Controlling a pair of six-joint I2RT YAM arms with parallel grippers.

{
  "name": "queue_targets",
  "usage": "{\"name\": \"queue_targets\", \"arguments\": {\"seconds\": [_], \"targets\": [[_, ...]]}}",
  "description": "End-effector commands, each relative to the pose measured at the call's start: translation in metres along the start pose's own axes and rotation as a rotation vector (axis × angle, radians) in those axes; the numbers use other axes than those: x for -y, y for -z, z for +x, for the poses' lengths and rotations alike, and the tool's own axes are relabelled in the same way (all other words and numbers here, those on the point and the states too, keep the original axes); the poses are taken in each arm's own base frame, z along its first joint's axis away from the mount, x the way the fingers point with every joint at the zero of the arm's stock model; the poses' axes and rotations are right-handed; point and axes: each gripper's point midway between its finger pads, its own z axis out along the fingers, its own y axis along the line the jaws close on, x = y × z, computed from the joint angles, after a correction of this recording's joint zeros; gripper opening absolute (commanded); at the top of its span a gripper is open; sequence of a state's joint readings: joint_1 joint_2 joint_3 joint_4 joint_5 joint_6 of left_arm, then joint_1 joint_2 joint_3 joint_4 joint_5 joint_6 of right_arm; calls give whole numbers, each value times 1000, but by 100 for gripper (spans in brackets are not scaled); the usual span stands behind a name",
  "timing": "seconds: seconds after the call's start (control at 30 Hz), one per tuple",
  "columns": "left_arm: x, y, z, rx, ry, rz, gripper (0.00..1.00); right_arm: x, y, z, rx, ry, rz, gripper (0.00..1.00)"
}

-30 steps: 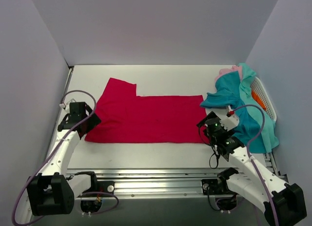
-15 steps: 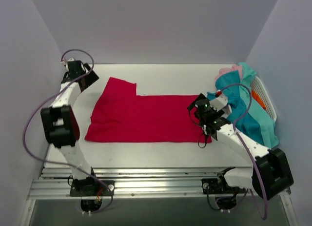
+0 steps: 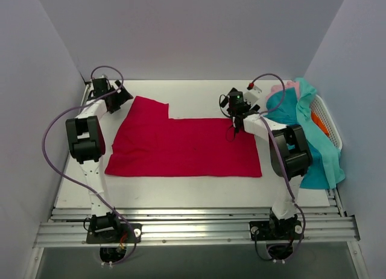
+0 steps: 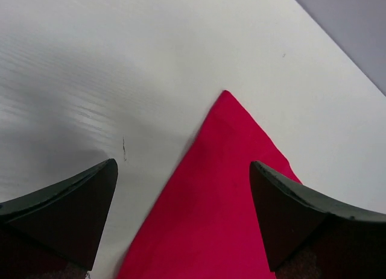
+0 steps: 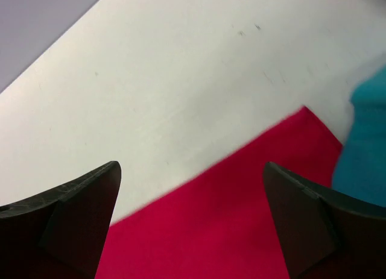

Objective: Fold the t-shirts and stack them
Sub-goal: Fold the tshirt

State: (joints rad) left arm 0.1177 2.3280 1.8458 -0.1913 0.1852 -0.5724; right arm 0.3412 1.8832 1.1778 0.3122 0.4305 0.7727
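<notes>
The basket [image 3: 329, 119] seems half-buried under teal t-shirts [image 3: 289, 110].

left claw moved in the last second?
Yes. The left claw went toward the back wall, from the near-left edge of the crimson t-shirt to its far-left corner.

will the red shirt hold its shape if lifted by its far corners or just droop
Probably droops: the red t-shirt lies thin, flat and faintly creased, so it should sag between the left gripper and right gripper. Likely light too. Pushed, it would probably bunch.
</notes>
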Motion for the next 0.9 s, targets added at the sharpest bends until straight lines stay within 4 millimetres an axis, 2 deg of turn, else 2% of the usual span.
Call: {"name": "queue_targets", "arguments": {"seconds": [0.0,0.03,0.07,0.1,0.17,0.23,0.33,0.37,0.5,0.63,0.87], "targets": [[1,-8,-15,-2,0,85,99,-4,-34,-19,31,46,29,100],[1,-9,-13,-9,-2,90,100,-11,-40,-31,48,30,25,100],[-2,-10,-14,-9,-1,92,100,-9,-46,-33,47,30,35,100],[-6,-13,-11,-16,12,96,99,2,-56,-32,42,27,60,100],[-9,-14,-10,-20,26,106,99,9,-66,-38,42,11,76,100],[-12,-15,-9,-21,42,115,99,25,-74,-38,28,-3,104,100],[-11,-16,-9,-19,51,127,100,47,-78,-35,17,-25,139,100],[-12,-16,-9,-19,54,128,100,58,-77,-25,-1,-19,154,100],[-12,-17,-8,-20,58,129,100,78,-75,-9,-33,-36,179,100],[-15,-19,-5,-17,66,123,100,83,-72,8,-68,-57,164,99],[-18,-20,-2,-18,75,118,100,68,-64,24,-90,-45,134,95]]}}
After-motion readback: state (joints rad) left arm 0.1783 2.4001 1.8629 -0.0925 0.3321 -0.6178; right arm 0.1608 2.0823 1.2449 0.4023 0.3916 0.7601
